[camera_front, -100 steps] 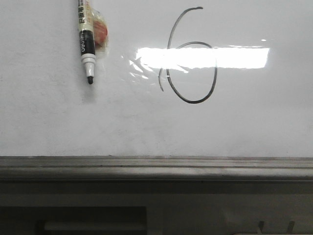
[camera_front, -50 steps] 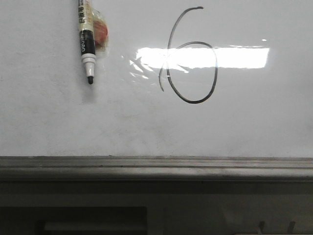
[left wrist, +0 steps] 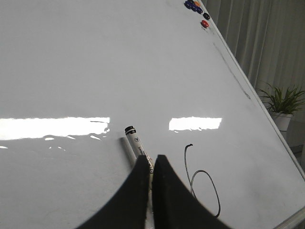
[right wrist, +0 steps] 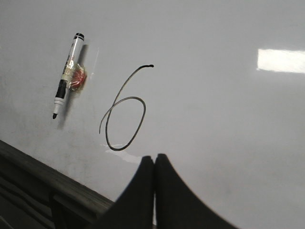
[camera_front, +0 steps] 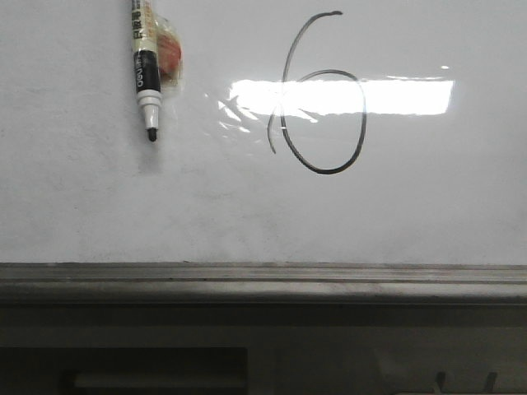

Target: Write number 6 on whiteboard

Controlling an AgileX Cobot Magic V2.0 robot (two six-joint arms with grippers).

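Observation:
The number 6 [camera_front: 329,172] is a thin black line on the whiteboard [camera_front: 99,206], with a long stem, a round loop and a small stray tail at its left. It also shows in the left wrist view [left wrist: 200,171] and the right wrist view [right wrist: 116,149]. A black-tipped marker [camera_front: 145,74] hangs tip down on the board left of the 6, a red blob [camera_front: 169,51] under clear tape beside it. My left gripper [left wrist: 151,156] is shut and empty; its fingers hide the marker's [left wrist: 132,143] lower part. My right gripper [right wrist: 154,156] is shut and empty, below the 6.
A grey metal ledge [camera_front: 263,280] runs along the board's lower edge, with dark furniture below it. Several small magnets [left wrist: 195,5] sit near the board's far upper corner. A potted plant [left wrist: 281,102] and curtains [left wrist: 257,33] stand beyond the board's right edge.

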